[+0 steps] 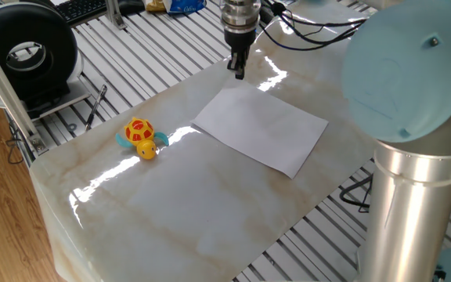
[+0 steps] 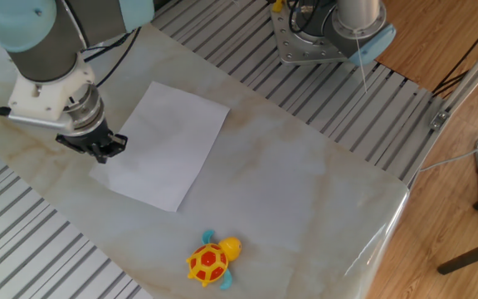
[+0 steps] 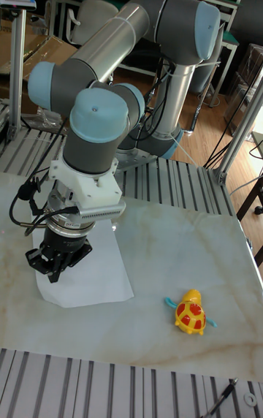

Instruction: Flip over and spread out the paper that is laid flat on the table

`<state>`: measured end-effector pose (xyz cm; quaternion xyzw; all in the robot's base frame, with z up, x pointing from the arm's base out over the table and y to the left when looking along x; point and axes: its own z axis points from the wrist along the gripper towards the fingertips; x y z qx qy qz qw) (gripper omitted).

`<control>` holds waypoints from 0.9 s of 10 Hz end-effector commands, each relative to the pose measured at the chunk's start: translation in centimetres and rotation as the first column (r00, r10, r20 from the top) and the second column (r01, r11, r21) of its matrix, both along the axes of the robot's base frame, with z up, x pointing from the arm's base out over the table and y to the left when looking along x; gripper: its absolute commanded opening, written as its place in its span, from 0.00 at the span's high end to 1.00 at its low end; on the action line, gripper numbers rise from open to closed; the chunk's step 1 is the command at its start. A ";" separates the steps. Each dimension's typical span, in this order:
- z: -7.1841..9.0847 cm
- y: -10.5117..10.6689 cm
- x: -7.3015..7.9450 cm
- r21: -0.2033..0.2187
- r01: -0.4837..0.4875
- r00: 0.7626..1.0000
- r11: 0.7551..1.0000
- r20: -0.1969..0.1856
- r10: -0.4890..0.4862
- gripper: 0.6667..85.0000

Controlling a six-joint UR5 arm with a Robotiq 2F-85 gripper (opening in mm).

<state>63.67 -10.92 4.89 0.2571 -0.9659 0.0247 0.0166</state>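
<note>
**Gripper above the sheet's corner**

In the other fixed view, the gripper [image 2: 102,149] hangs at the left, fingers drawn narrow, holding nothing. Beside it the paper [image 2: 166,143] lies flat on the table [image 2: 305,183]. A toy turtle [image 2: 212,259] sits nearer the front edge.

Glossy marble table [image 1: 210,211], flat white paper [image 1: 261,128]; toy turtle [image 1: 140,136] well apart

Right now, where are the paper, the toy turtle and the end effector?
paper [image 1: 261,128], one fixed view, middle of the sheet.
toy turtle [image 2: 209,261], the other fixed view, red shell.
end effector [image 1: 238,71], one fixed view, fingertips.
</note>
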 end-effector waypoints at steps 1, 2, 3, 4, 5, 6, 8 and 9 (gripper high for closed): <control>0.5 1.3 -0.8 0.017 0.068 0.997 0.998 -0.031 -0.068 0.18; 1.2 2.5 -1.3 0.035 0.069 0.997 0.997 -0.042 -0.067 0.00; 2.5 3.0 -1.7 0.035 0.069 0.997 0.997 -0.049 -0.067 0.00; 3.3 2.7 -1.5 0.034 0.037 0.998 0.999 -0.047 -0.035 0.01; 2.7 2.0 -0.9 0.018 0.021 0.999 1.000 -0.035 -0.020 0.15; 2.1 1.4 0.1 0.009 -0.027 1.000 1.000 -0.008 0.027 0.16; 2.1 1.5 2.0 0.008 -0.062 0.996 0.998 0.064 0.061 0.39; 2.2 0.9 1.6 -0.012 -0.009 0.999 1.000 0.051 0.010 0.97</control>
